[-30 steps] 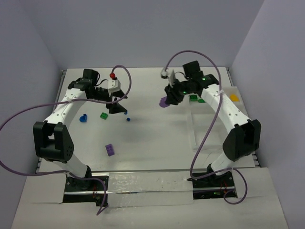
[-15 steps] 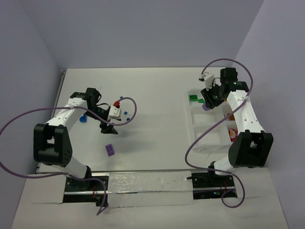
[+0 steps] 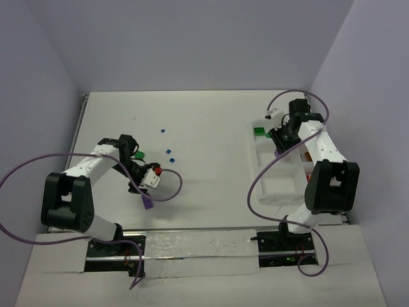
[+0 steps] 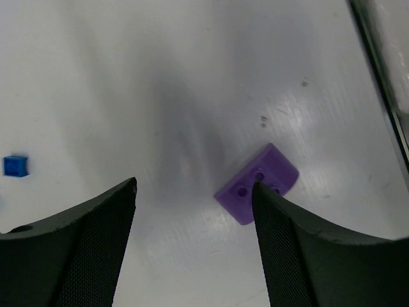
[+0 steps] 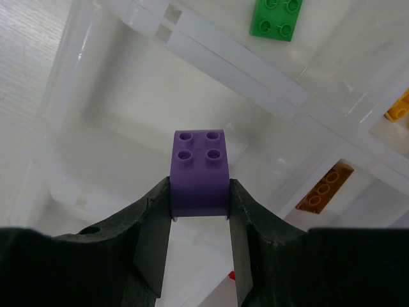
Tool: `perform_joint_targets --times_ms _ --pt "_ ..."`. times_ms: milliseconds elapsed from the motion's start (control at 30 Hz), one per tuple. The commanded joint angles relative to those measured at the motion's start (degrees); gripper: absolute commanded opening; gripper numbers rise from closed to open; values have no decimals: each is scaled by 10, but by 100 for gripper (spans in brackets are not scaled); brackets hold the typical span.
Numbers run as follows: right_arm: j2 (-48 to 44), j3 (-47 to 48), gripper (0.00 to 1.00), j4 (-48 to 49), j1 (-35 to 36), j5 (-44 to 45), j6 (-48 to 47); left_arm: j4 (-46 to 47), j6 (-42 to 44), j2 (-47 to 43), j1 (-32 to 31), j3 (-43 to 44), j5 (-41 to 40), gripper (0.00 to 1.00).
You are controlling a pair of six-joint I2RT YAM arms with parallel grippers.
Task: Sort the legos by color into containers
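The top camera sat high above and behind the arms [image 3: 86,163], tilted down and forward, far enough to take in them, the whole surface [image 3: 204,128] and the tray [image 3: 262,176]. The left wrist camera hung close over the surface, facing down between the fingers of the left end effector [image 4: 193,192]; its flat brick [image 4: 257,184] also showed small in the top view. The right wrist camera looked steeply down past the right end effector [image 5: 199,192] and its tall brick [image 5: 199,171] into the tray, close up; the green brick [image 5: 280,18] there appeared in the top view too.
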Motion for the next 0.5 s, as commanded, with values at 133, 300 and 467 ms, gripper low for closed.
perform_joint_targets --times_ms 133,300,467 --pt "46 31 57 24 -3 19 46 -21 265 -68 -4 -76 -99 77" --pt "48 40 76 21 -3 21 62 -36 333 -82 -4 -100 -110 78" --pt "38 53 95 12 -3 7 74 -13 362 -67 -4 -118 -123 78"
